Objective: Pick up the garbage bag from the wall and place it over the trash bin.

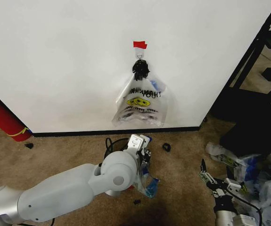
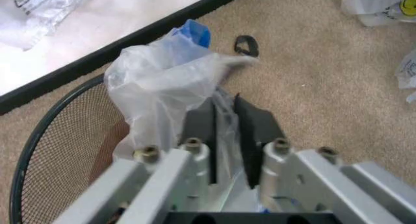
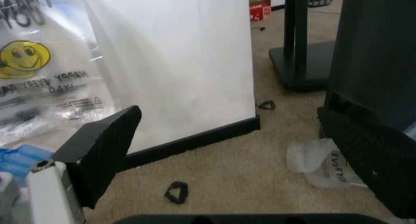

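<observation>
Stage: we judge the pick-up done, since the garbage bag [image 2: 162, 83] is off the wall [image 1: 69, 61] and in the left gripper [image 2: 224, 131].
Left jaws: pinching a fold of the thin plastic between the dark pads.
Bag position: bunched just above the trash bin [image 2: 58, 151], which stands on the carpet near the baseboard.
Remaining: we judge that the bag must still be opened and drawn over the rim.
Right gripper [image 1: 216, 184]: low at the near right, jaws spread, holding nothing.
Still hanging: the smiley bag [image 1: 142, 101] on the hook under the red tape [image 1: 140, 44].
Hidden: in the head view the left arm covers most of the bin; we cannot find the bag's mouth.
</observation>
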